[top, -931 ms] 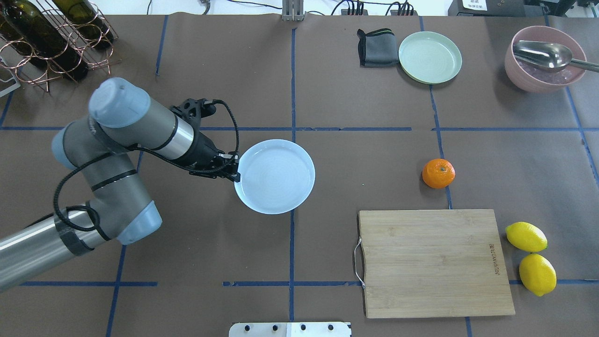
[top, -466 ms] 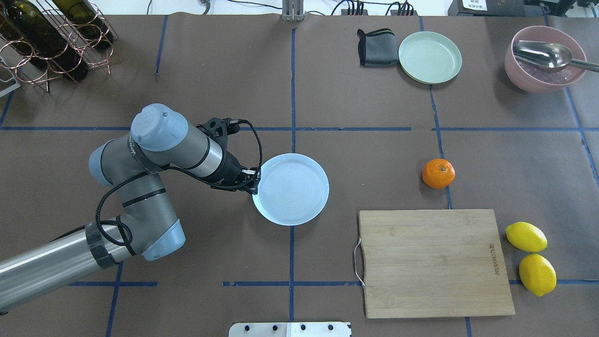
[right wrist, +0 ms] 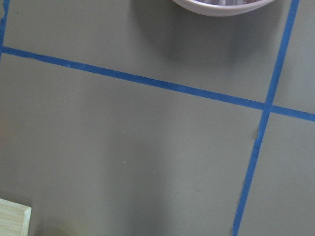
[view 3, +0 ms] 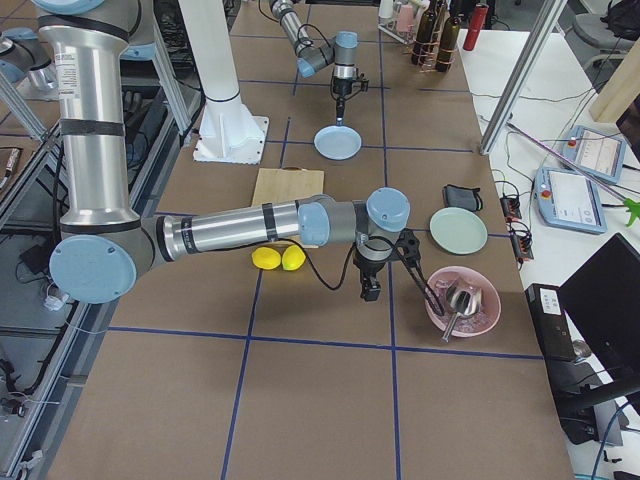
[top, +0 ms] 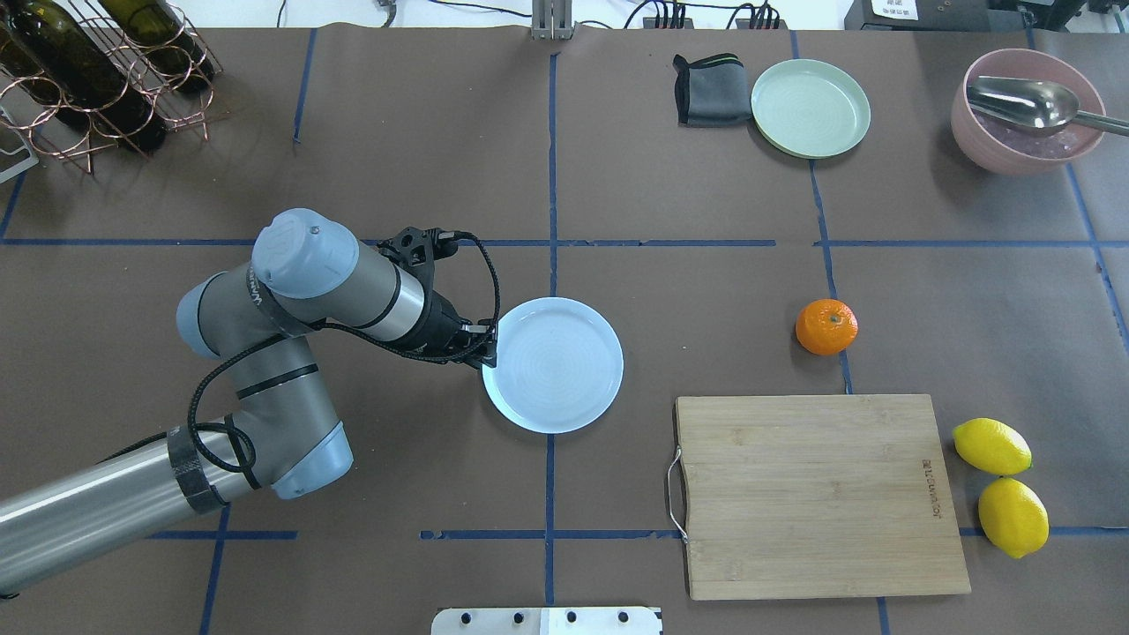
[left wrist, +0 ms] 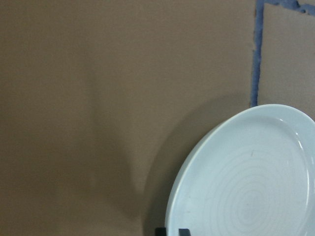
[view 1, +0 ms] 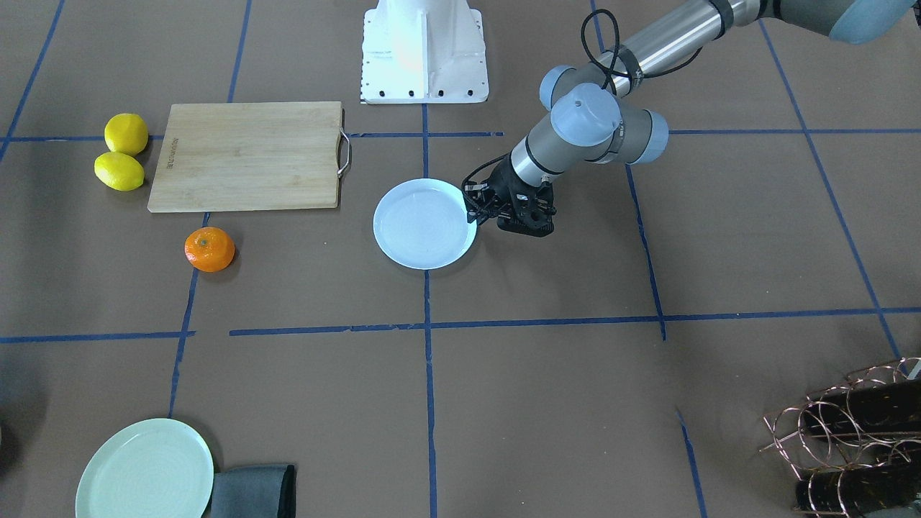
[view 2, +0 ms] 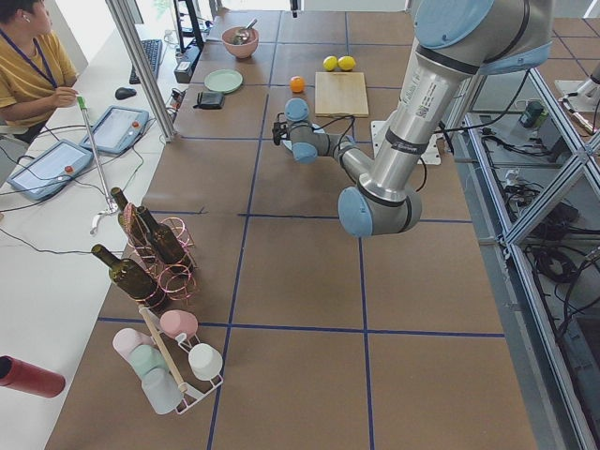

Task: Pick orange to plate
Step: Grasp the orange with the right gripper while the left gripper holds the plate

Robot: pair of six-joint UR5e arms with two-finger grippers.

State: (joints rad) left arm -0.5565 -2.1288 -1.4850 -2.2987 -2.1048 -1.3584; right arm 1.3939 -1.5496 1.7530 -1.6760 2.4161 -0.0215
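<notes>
The orange (top: 826, 327) lies on the brown table just beyond the cutting board, far to the right of the plate; it also shows in the front view (view 1: 209, 249). The pale bluish-white plate (top: 553, 364) sits near the table's middle. My left gripper (top: 488, 353) is opening at the plate's left rim, seen as well in the front view (view 1: 471, 214). The left wrist view shows the plate (left wrist: 246, 182) casting a shadow on the table. My right gripper (view 3: 370, 285) shows in the right side view, near the pink bowl; I cannot tell its state.
A wooden cutting board (top: 816, 494) lies right of the plate, with two lemons (top: 992, 445) beside it. At the back right are a pale green plate (top: 811, 108), a grey cloth (top: 706, 91) and a pink bowl (top: 1028, 110) with a scoop. A bottle rack (top: 97, 70) stands back left.
My left arm has carried the plate to the right and nearer the robot's side, with little motion in the last half second. The orange has stayed put.
</notes>
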